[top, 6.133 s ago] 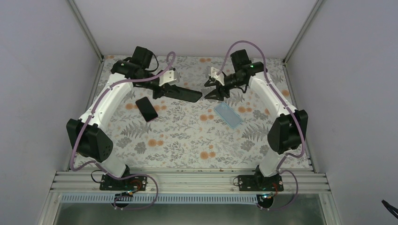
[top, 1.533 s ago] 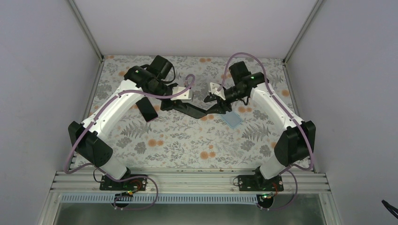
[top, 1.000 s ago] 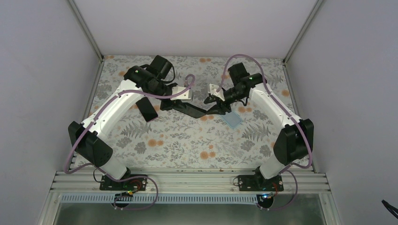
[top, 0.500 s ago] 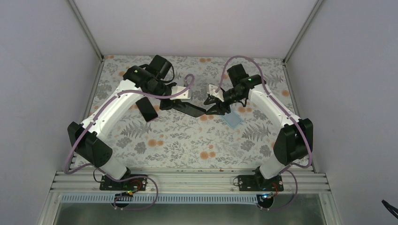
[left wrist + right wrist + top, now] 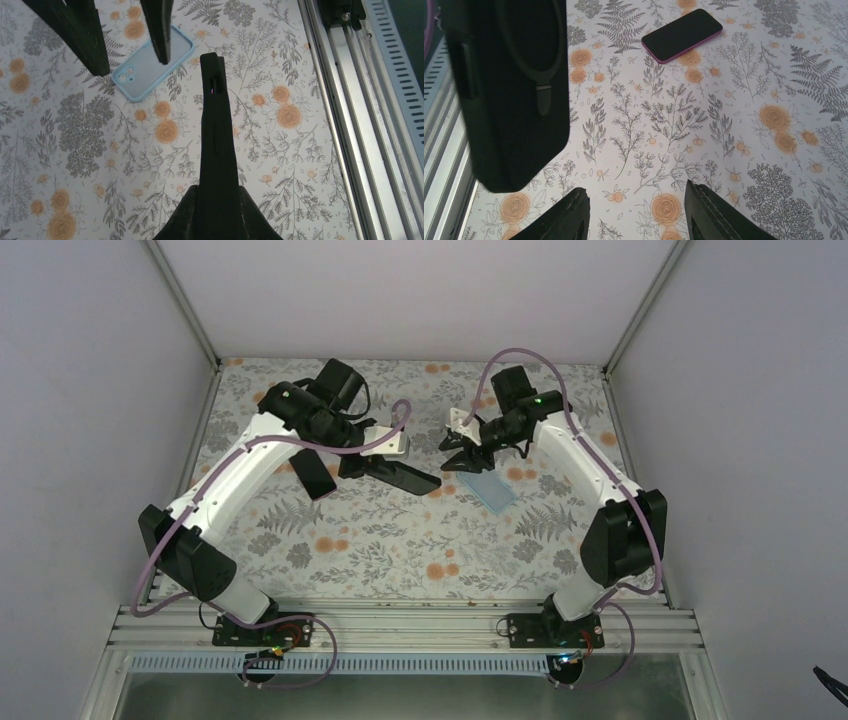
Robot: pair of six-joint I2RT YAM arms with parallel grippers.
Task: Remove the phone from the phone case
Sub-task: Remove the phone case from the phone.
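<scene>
Clamping the black phone case (image 5: 215, 125) by one end, the left gripper (image 5: 216, 215) holds it edge-on above the floral table (image 5: 400, 540); whether a phone sits inside cannot be told. The left arm reaches toward the middle, the case jutting toward the right gripper (image 5: 636, 220). Its fingers (image 5: 75, 35) stand apart and empty, near the case's free end, not touching it. A light blue case (image 5: 150, 65), seemingly empty, lies flat below that gripper. A pink-edged phone (image 5: 681, 35) lies screen-up beside the left arm.
</scene>
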